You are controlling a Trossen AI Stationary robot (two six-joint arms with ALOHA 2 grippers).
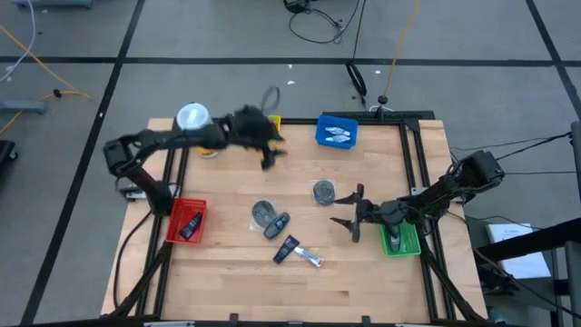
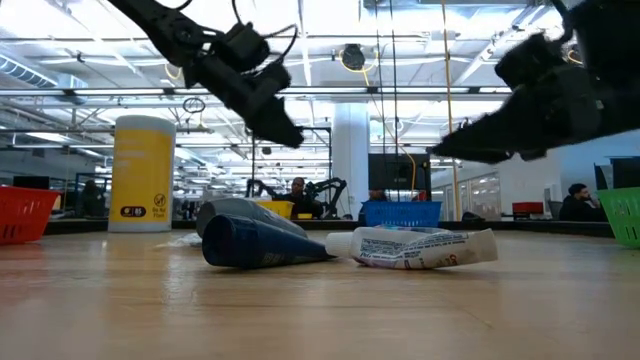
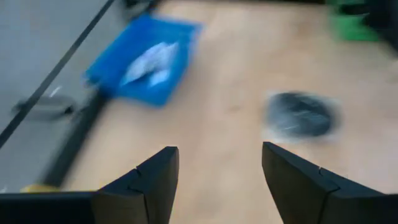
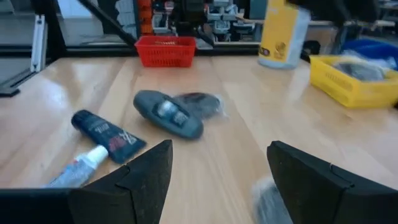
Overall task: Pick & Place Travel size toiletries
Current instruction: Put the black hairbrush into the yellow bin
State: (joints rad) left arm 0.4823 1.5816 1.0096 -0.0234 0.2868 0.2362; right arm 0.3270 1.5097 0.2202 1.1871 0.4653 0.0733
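Note:
Several toiletries lie flat on the wooden table: a grey disc (image 1: 324,192), a second grey disc (image 1: 263,212) beside a dark bottle (image 1: 277,224), a dark tube (image 1: 287,249) and a white tube (image 1: 310,259). My left gripper (image 1: 270,154) hangs open and empty above the table's far part, near the yellow bin (image 1: 272,121); its wrist view shows the fingers apart (image 3: 219,152) with a disc (image 3: 300,115) ahead. My right gripper (image 1: 343,206) is open and empty just right of the first disc, pointing left toward the pile (image 4: 168,114).
A blue bin (image 1: 336,133) holding white tubes sits at the far edge. A red bin (image 1: 186,221) with dark items is at the left, a green bin (image 1: 399,239) under the right arm. The yellow white-lidded canister (image 1: 193,118) stands far left.

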